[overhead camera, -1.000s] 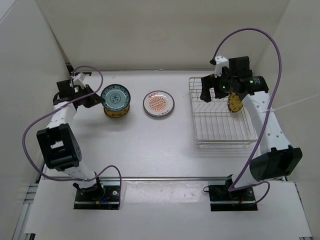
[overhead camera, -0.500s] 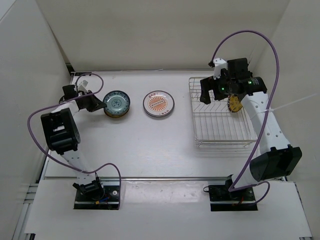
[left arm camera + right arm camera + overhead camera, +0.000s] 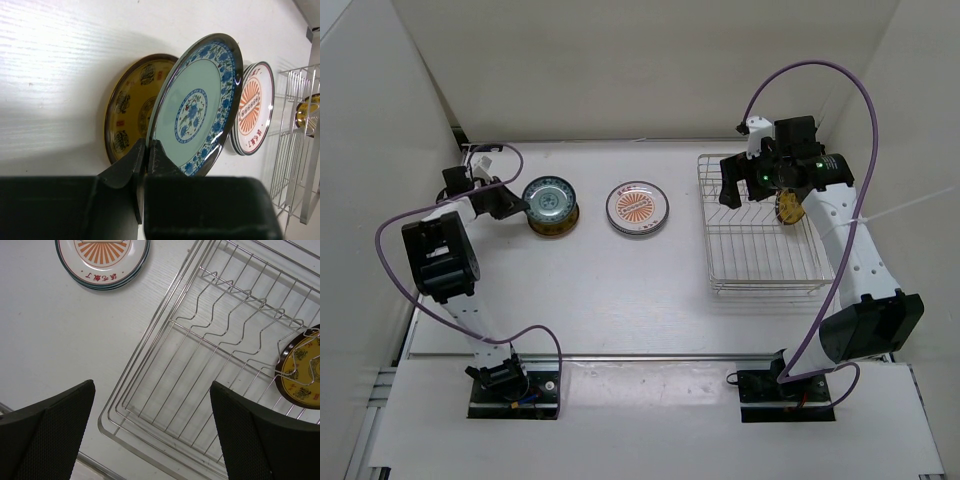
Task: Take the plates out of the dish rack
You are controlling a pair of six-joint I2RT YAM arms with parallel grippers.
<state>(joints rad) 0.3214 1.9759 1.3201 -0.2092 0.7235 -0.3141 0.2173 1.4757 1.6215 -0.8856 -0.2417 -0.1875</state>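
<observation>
— Since a second ago my left arm has lowered, and the teal-blue plate point(image 3: 197, 107) has tipped lower over the yellow plate point(image 3: 125, 110) lying on the table point(image 3: 620, 300).
— Are you holding it?
— Yes, my left gripper point(image 3: 146, 152) pinches its rim. It leans tilted, though I cannot tell whether its lower edge touches the yellow one. Right of them lies the sunburst plate point(image 3: 637, 208).
— And the right side?
— My right gripper point(image 3: 155, 435) hangs spread wide, holding nothing, above the dish rack point(image 3: 765, 287). A brown-rimmed plate point(image 3: 304, 372) stands in its far right wires.
</observation>
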